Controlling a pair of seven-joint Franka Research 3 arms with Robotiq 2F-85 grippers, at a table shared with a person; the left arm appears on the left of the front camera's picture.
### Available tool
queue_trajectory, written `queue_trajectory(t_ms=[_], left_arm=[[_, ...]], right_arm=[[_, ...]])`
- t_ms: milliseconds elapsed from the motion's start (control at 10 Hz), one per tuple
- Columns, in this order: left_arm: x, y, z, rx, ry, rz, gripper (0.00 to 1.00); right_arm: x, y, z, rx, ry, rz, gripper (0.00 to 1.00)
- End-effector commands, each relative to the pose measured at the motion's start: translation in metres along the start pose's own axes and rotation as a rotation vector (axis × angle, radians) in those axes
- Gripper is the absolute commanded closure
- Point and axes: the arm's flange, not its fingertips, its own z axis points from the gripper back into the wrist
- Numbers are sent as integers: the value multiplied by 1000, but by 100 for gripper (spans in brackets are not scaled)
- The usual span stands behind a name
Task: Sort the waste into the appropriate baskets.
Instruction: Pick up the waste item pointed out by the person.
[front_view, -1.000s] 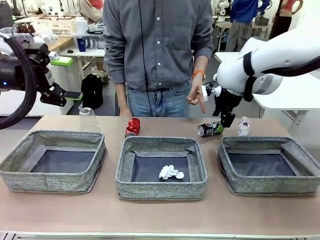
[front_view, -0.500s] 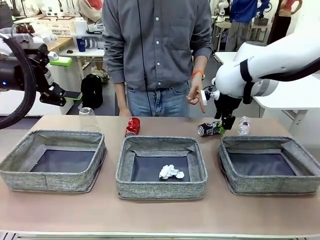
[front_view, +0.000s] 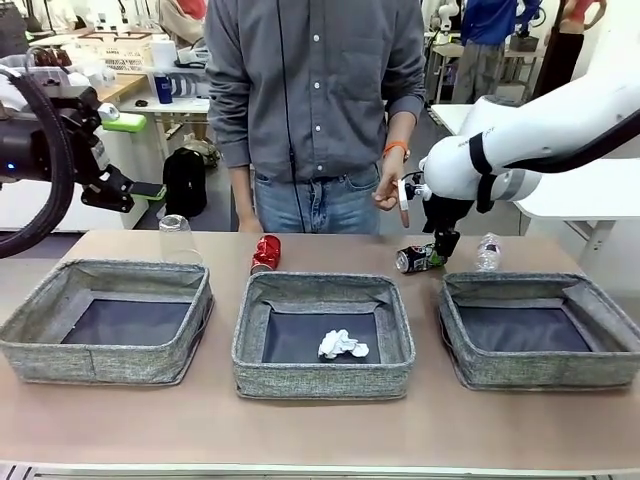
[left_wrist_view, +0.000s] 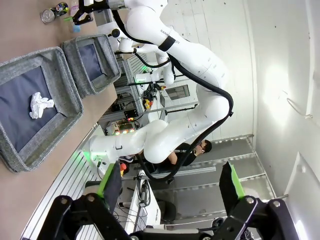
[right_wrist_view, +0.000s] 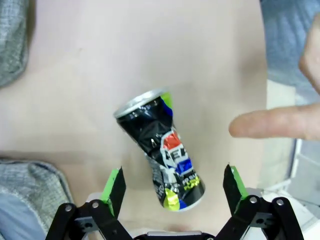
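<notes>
right claw (right_wrist_view: 173, 179) — wide open, empty, has slid frame-left to straddle can (right_wrist_view: 150, 130), seemingly not touching | grasp next | left claw (left_wrist_view: 170, 176) — open, empty, upper left

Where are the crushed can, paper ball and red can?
crushed can (right_wrist_view: 160, 150), right wrist view, on its pinched middle.
paper ball (front_view: 341, 346), front view, on its centre.
red can (front_view: 265, 254), front view, on its side.

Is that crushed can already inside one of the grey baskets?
No, the crushed can lies on the bare table behind the right basket, outside all three.
</notes>
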Motion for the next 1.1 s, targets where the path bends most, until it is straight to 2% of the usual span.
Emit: queue_trajectory(t_ms=[0,600,900,1000], left_arm=[[0,-4,-2,-12,-14,10,0],[0,-4,-2,-12,-14,10,0],[0,-4,-2,-12,-14,10,0],[0,-4,-2,-12,-14,10,0]], right_arm=[[1,-2,-16,48,-4,30,0],[1,-8,-29,101,-46,-6,0],[-1,-6,-29,117,-36,-14,83],[-2,-7,-30,118,-39,-27,100]])
